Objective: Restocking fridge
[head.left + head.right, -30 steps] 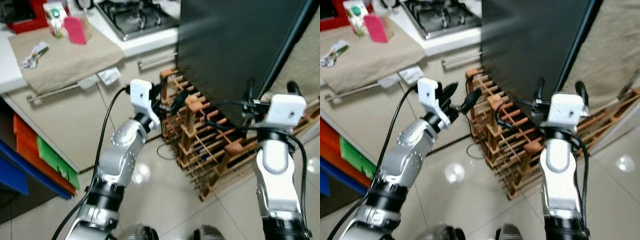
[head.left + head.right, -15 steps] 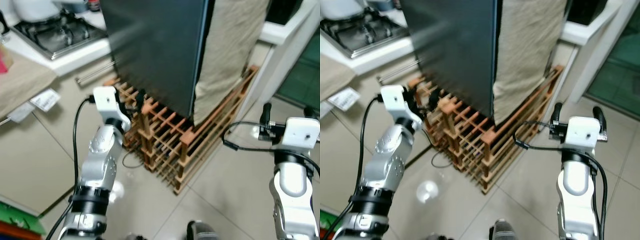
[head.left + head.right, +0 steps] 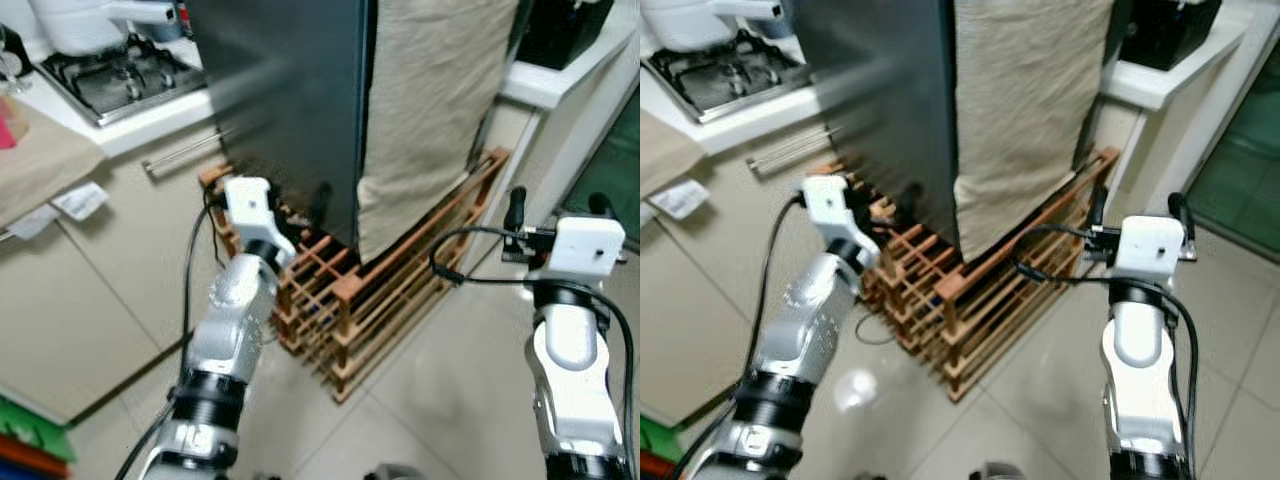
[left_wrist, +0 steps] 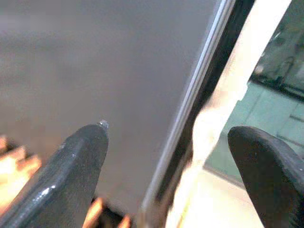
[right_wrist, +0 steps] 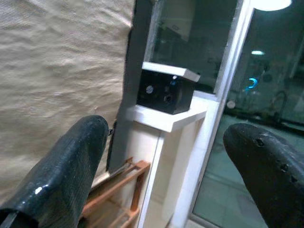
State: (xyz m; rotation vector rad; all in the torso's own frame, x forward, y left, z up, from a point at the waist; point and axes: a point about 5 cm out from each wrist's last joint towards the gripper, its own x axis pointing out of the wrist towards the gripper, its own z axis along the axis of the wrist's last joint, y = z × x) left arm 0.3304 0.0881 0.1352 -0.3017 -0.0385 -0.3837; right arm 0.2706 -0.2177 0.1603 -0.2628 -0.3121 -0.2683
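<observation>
The dark fridge (image 3: 290,90) stands ahead with its door shut, and a beige cloth (image 3: 430,110) hangs down its right side. At its foot lies a wooden slatted rack (image 3: 390,290). My left gripper (image 3: 305,205) is open, held close to the fridge's lower front corner above the rack; the left wrist view has the grey fridge face (image 4: 95,61) and its edge between the spread fingers (image 4: 80,156). My right gripper (image 3: 555,205) is open with nothing in it, raised over the floor to the right of the rack, looking toward the cloth (image 5: 61,61).
A gas hob (image 3: 120,75) sits on the white counter at the left, over a cabinet with a bar handle (image 3: 185,155). A black box (image 5: 166,92) stands on a white shelf to the fridge's right. Tiled floor (image 3: 440,380) lies open in front of the rack.
The view has swung right, from the counter and hob to the fridge and cloth. My left gripper now sits closer to the fridge's lower corner. Both grippers stay open.
</observation>
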